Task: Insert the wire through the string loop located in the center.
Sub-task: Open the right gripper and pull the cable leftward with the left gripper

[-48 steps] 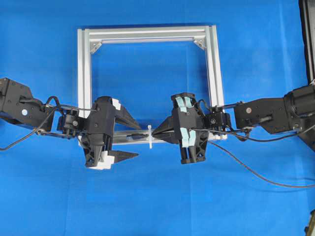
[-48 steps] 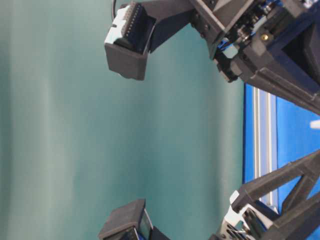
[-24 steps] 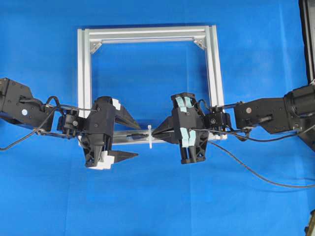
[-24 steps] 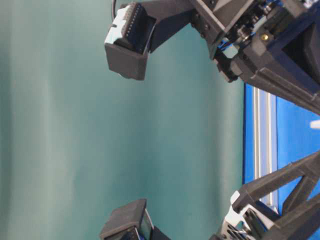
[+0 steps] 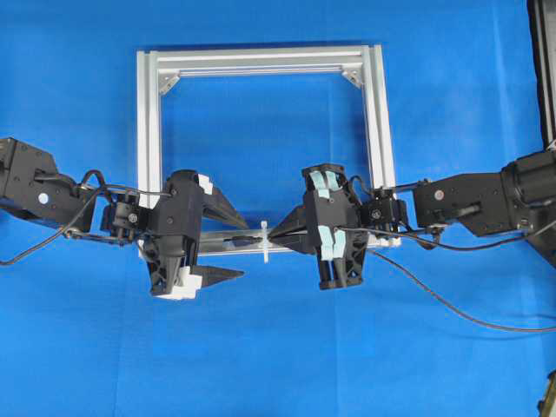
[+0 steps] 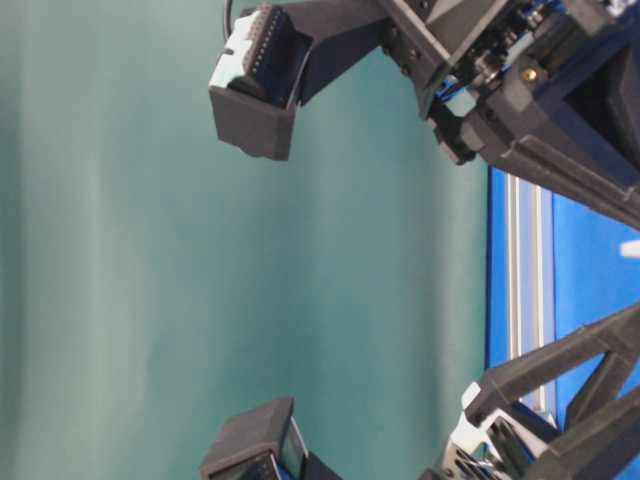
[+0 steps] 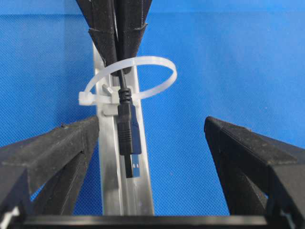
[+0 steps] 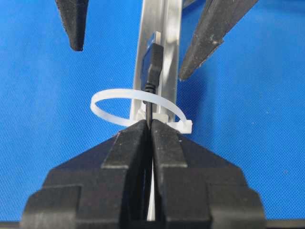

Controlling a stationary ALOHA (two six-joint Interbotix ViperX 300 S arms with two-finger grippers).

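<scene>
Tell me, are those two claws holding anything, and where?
The right gripper pinches the wire just behind its plug, which already pokes through the string loop. The left gripper stands open around the plug, holding nothing.

The left tool (image 7: 152, 157) stands wide apart, its two black fingers (image 7: 248, 157) flanking a silver aluminium rail (image 7: 107, 157) on the blue bench (image 7: 228, 57). Between them, ahead, the thin black wire (image 7: 128, 131) with its plug tip passes through the white plastic string loop (image 7: 133, 78). Beyond the loop, the right tool (image 7: 118, 28) pinches the wire, fingers closed.
</scene>
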